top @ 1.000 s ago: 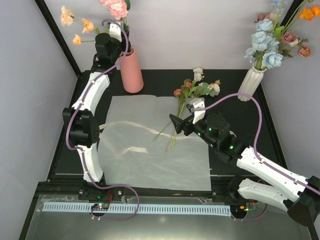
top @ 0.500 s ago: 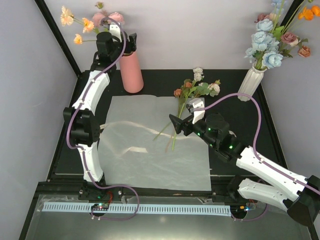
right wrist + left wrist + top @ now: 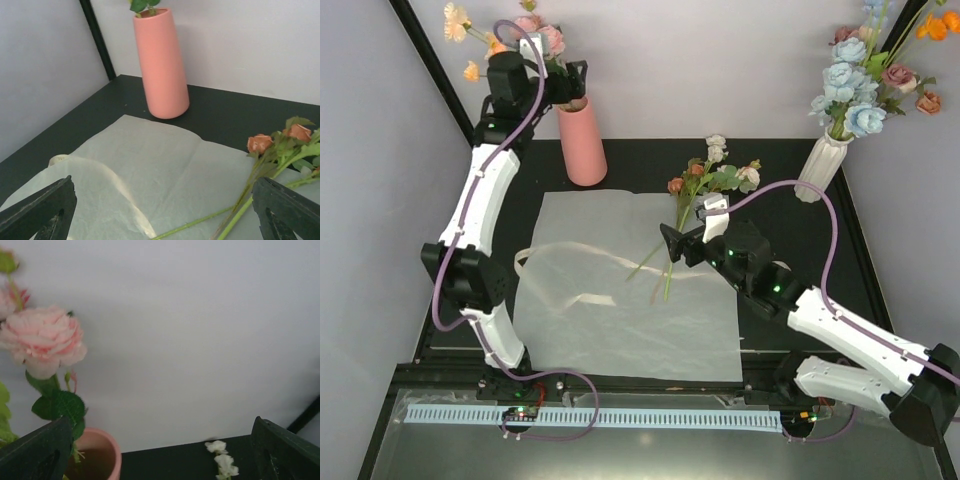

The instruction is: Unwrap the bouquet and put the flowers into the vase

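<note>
Our left gripper (image 3: 572, 88) has sprung apart above the vase (image 3: 582, 142).
Our right gripper (image 3: 672, 244) gapes unchanged; the pink rose (image 3: 44, 340) has its stem-foot hidden, probably inside.

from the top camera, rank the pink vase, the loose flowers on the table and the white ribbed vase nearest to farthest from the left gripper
From the left gripper:
1. pink vase, just below it, back left.
2. loose flowers, lying mid-table, toward the right.
3. white ribbed vase, back right corner.
</note>
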Action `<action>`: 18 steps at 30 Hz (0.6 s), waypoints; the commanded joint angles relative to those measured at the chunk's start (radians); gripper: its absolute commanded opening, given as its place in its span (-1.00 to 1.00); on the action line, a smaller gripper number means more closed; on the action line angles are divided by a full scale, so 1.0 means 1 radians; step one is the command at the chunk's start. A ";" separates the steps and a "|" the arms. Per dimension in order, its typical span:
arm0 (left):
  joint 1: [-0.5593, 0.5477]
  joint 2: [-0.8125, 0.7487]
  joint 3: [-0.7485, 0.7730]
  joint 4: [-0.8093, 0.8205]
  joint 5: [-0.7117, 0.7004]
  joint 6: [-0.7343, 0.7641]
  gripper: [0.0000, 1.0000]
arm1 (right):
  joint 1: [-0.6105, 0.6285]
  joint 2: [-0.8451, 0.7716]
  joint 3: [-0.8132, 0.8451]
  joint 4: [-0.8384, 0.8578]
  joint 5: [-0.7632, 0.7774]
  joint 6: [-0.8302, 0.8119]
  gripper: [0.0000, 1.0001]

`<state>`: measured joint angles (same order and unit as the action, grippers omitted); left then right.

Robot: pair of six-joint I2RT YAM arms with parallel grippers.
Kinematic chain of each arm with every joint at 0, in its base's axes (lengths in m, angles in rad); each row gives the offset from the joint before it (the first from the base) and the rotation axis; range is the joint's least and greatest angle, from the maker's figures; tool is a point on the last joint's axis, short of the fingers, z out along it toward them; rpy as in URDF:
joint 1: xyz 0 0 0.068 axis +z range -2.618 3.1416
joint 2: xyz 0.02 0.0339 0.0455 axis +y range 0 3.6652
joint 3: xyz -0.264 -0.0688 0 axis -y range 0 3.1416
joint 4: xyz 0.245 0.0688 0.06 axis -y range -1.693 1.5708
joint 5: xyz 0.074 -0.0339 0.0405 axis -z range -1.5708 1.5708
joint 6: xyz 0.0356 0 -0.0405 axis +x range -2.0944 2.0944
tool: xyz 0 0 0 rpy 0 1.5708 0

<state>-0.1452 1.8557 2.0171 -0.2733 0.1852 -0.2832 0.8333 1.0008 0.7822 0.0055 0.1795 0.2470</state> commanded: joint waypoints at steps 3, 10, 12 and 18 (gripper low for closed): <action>-0.014 -0.152 0.035 -0.176 0.103 0.004 0.98 | -0.016 0.046 0.055 -0.071 0.176 0.110 0.96; -0.064 -0.415 -0.337 -0.245 0.102 0.032 0.98 | -0.064 0.183 0.161 -0.238 0.210 0.249 0.96; -0.073 -0.493 -0.451 -0.258 0.090 0.036 0.98 | -0.087 0.240 0.204 -0.295 0.190 0.280 0.96; -0.093 -0.698 -0.718 -0.311 0.079 0.050 0.98 | -0.129 0.355 0.281 -0.357 0.104 0.317 0.93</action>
<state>-0.2245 1.2636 1.4059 -0.5209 0.2657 -0.2523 0.7246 1.3109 1.0126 -0.2790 0.3279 0.5060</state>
